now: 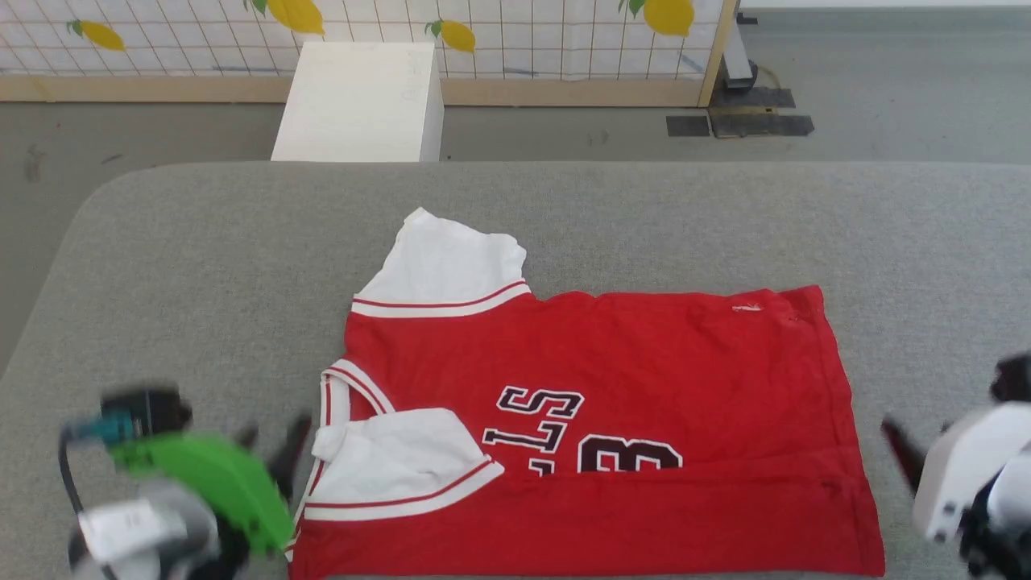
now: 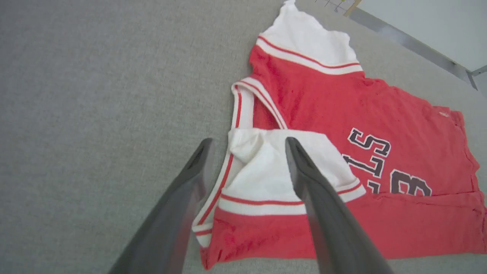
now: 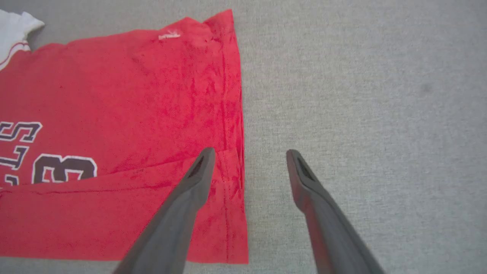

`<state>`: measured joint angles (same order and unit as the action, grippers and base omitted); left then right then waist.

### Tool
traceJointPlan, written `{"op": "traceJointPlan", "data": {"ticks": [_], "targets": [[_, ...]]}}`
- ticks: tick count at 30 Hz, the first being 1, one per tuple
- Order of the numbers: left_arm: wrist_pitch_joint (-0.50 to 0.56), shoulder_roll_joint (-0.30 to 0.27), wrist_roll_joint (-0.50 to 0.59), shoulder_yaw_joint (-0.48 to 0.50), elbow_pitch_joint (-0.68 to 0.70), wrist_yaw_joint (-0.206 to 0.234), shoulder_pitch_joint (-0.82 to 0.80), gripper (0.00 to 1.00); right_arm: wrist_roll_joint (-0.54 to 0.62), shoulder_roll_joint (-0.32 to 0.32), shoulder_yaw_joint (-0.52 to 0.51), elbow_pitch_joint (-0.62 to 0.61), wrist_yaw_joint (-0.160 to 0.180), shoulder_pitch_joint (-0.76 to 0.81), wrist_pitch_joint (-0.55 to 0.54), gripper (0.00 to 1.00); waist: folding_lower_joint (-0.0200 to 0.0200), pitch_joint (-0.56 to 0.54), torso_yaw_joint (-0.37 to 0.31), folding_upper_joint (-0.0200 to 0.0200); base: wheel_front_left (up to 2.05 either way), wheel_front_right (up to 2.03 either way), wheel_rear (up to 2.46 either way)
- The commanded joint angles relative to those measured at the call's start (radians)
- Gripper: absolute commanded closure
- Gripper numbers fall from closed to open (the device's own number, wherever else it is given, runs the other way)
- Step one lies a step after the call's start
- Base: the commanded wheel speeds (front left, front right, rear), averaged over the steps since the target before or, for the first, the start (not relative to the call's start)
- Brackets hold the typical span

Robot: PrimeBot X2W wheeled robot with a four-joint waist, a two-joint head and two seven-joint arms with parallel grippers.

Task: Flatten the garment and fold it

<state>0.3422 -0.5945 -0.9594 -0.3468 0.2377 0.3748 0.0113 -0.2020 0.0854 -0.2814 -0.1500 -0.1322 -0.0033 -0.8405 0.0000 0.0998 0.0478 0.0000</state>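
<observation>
Garment (image 1: 612, 362) is lying sideways on the grey padded table (image 1: 201, 242), pretty much in the middle and running down to the near edge. The collar (image 1: 338, 395) is on the left and the bottom hem (image 1: 838, 403) is on the right. The far white sleeve (image 1: 447, 266) sticks out flat toward the far side. The near sleeve (image 1: 403, 459) is folded in over the red chest, just beside the collar. The near long side of the garment is also flipped over onto itself, so a red strip covers the lower part of the black-and-white lettering (image 1: 540, 419).

Left gripper (image 2: 249, 142) is at the near left corner, right by the collar and that folded sleeve. Its claw is released, fingers spread wide with nothing in them. From its wrist view the white sleeve shows between the two fingers. It's blurry in the head view.

Right gripper (image 3: 251, 151) sits at the near right, by the hem. It's released too, with one finger over the red cloth and the other over bare table. Neither finger touches the fabric.

Past the table's far edge there's a white box (image 1: 362, 97) on the floor in front of a lemon-print wall panel (image 1: 523, 32).
</observation>
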Motion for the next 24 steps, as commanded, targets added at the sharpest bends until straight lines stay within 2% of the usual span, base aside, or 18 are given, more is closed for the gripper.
{"op": "traceJointPlan", "data": {"ticks": [1,8,15,17,21,24], "targets": [[-0.004,-0.010,0.025,-0.003,-0.004,-0.025,-0.075,0.00,0.001,0.010,-0.005,-0.004,0.002,-0.047,0.022,0.00,0.0000,0.011,-0.004,0.0000,0.00,0.00,0.00],[-0.048,0.031,0.126,-0.062,-0.153,-0.138,-0.375,0.00,0.010,0.025,0.019,0.049,0.002,-0.213,0.091,0.00,0.0000,0.075,-0.025,0.0000,0.00,0.00,0.00],[-0.136,0.133,0.192,-0.115,-0.437,-0.255,-0.649,0.00,0.028,0.031,0.063,0.106,0.002,-0.343,0.123,0.00,0.0000,0.191,-0.041,0.0000,0.00,0.00,0.00],[-0.131,0.158,0.202,-0.133,-0.526,-0.281,-0.723,0.00,0.034,0.036,0.076,0.109,0.002,-0.373,0.126,0.00,0.0000,0.228,-0.045,0.0000,0.00,0.00,0.00],[-0.095,0.199,0.214,-0.159,-0.696,-0.311,-0.859,0.00,0.039,0.033,0.094,0.100,0.002,-0.422,0.130,0.00,0.0000,0.288,-0.055,0.0000,0.00,0.00,0.00],[-0.027,0.222,0.208,-0.173,-0.812,-0.314,-0.937,0.00,0.038,0.028,0.113,0.088,0.002,-0.442,0.130,0.00,0.0000,0.321,-0.067,0.0000,0.00,0.00,0.00]]}}
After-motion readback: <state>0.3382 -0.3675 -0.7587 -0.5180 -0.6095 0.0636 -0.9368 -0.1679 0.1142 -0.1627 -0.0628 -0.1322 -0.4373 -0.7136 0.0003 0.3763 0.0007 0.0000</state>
